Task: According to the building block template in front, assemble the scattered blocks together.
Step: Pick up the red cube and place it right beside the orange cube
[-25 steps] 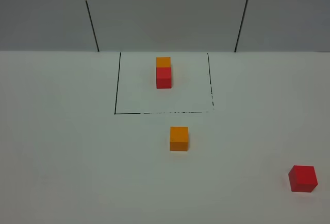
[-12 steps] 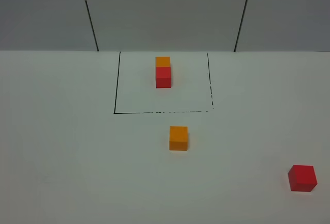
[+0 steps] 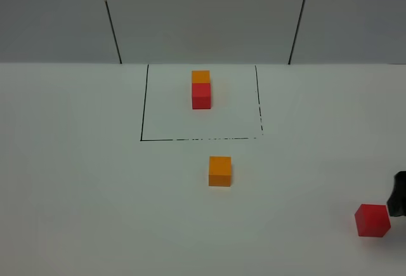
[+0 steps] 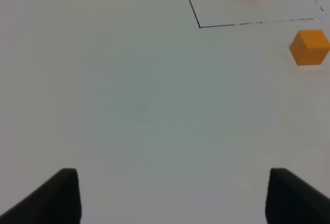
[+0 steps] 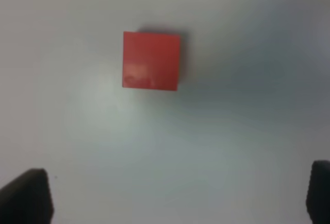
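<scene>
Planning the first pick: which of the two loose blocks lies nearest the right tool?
The red block, close beside the right tool; the orange block sits far off, in the middle.

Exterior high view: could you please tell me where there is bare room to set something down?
Bare: the table left of the black outline and orange cube, and the stretch between orange cube and red cube. Crowded: the right edge, where the right gripper hangs by the red cube.

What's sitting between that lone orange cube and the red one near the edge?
Nothing. In the exterior high view, only bare white table stretches between the loose orange cube and the loose red cube.
</scene>
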Available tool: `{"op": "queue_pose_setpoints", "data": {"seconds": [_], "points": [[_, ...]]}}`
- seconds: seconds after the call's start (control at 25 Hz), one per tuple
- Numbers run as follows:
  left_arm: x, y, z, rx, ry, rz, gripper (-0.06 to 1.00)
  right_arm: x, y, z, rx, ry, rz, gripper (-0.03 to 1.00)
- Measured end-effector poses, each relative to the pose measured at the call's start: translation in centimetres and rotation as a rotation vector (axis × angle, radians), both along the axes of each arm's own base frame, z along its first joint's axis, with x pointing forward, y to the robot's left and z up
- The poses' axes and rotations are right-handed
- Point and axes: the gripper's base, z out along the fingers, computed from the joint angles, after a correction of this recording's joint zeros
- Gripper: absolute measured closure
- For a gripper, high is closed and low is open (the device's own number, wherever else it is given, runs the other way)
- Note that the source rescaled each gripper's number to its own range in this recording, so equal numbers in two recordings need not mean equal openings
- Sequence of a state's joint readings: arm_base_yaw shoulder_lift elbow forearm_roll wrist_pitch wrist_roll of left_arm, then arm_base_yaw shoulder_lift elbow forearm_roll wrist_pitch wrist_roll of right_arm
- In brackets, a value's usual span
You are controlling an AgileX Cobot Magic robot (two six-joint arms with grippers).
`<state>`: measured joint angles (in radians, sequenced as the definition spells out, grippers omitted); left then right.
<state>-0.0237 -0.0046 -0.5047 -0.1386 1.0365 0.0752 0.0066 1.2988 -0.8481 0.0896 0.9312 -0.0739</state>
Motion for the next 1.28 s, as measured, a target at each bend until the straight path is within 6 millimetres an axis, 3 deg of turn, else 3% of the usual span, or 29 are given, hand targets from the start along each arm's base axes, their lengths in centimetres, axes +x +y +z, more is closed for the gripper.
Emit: {"op": "queue_pose_setpoints", "data": {"seconds": [0.2,0.36,1.28], "points": [[0.0,0.0,0.0,0.0,0.0,0.0,0.03,2.8,2.5,-4.0,-0.004,0.07,0.023,-0.03],[0.0,0.0,0.0,0.0,0.0,0.0,0.03,3.9,3.6,-5.7,0.002,0.062,0.033,-0.03],[0.0,0.0,0.0,0.0,0.0,0.0,0.03,6.0,3.4,-10.8,-0.054,0.118,0.041,-0.03]]}}
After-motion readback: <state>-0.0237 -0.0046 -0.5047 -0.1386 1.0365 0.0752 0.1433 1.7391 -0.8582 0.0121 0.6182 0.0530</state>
